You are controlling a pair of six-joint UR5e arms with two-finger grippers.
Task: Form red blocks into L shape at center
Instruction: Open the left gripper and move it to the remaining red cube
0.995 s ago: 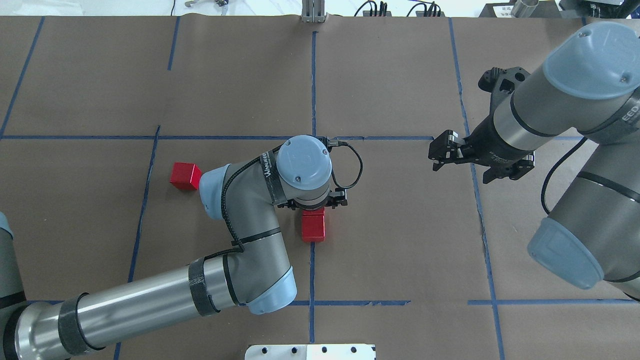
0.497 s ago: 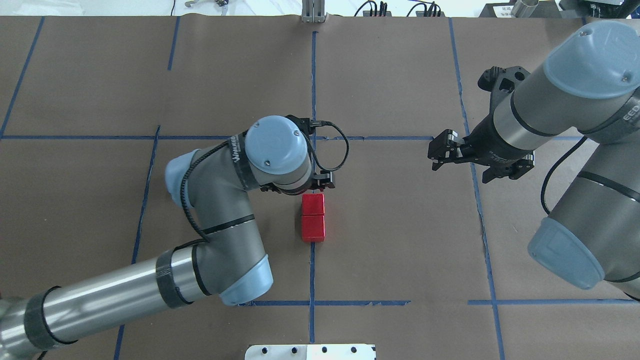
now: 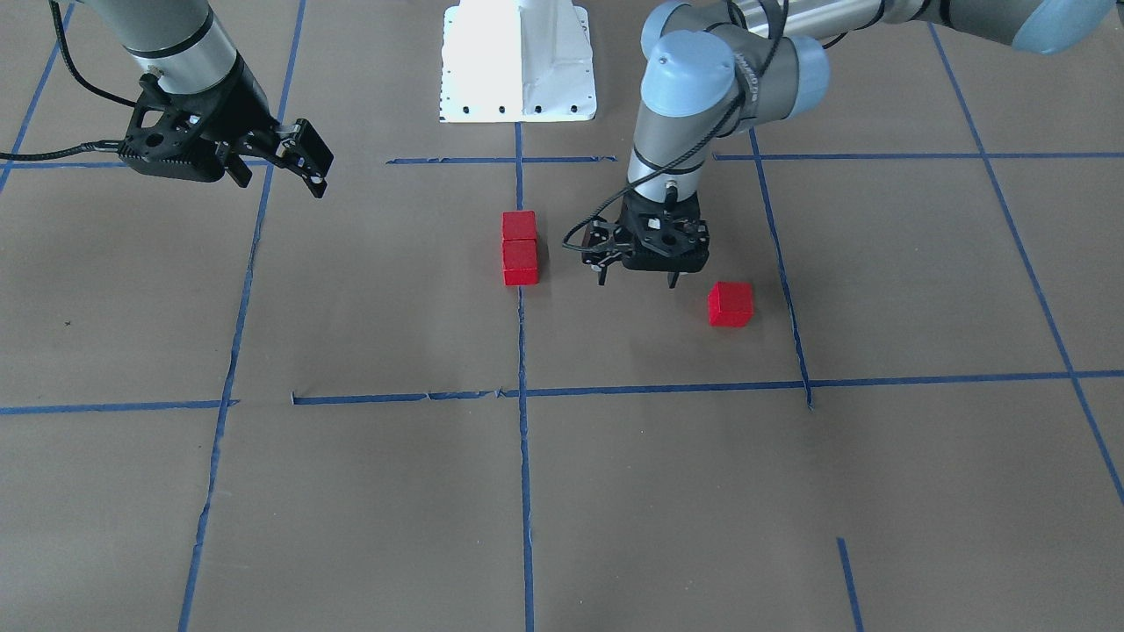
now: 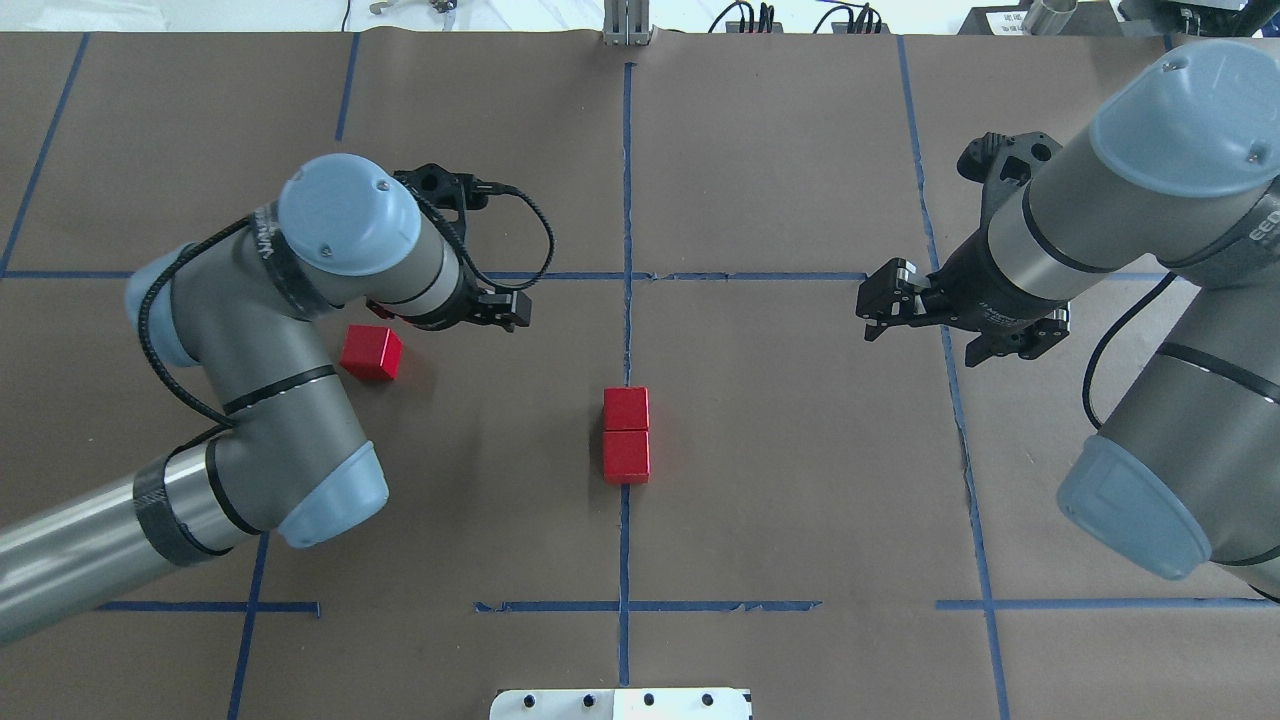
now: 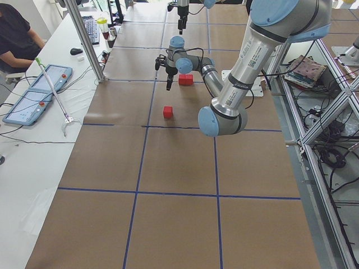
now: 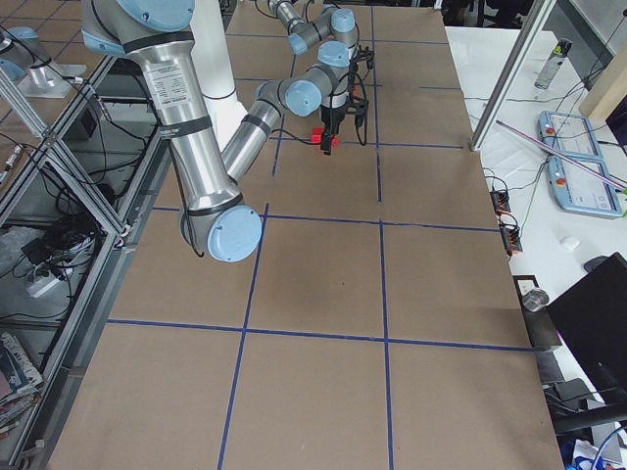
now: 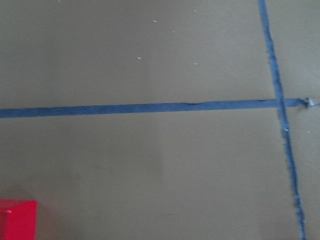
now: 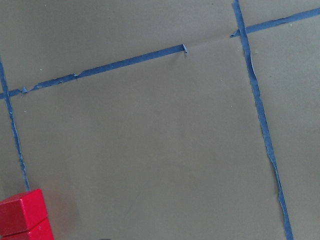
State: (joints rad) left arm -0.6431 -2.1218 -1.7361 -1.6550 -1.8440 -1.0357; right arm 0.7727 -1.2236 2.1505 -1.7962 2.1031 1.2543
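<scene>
Three red blocks [image 4: 626, 456] lie on the brown-paper bench [image 4: 800, 480], which is marked into cells by blue tape lines [image 4: 625, 540]. Two end effectors hang above the bench, and neither carries anything. Nearest the robot's white base plate [image 4: 620, 703] is the touching pair [image 4: 626, 410]. These are two cubes face to face, one straight beyond the other, on the centre tape line in the middle of the bench. A little farther out and off to the robot's left, the third block [image 4: 371, 352] sits alone and slightly turned against the grid, well apart from the pair. The left end effector [image 3: 637, 281] points straight down between that single cube and the pair. Its jaws stand apart with only bench beneath them. The third block lies just beside it on its outer, left side, touching neither jaw, and shows only as a red corner at the lower left edge of the left wrist view. The pair lies near on its other side. At about the same depth but far over on the robot's right, the right end effector [image 4: 868, 318] is held pointing straight down above the bench, jaws parted and empty. It is well apart from the pair, which shows in the bottom left corner of the right wrist view.
</scene>
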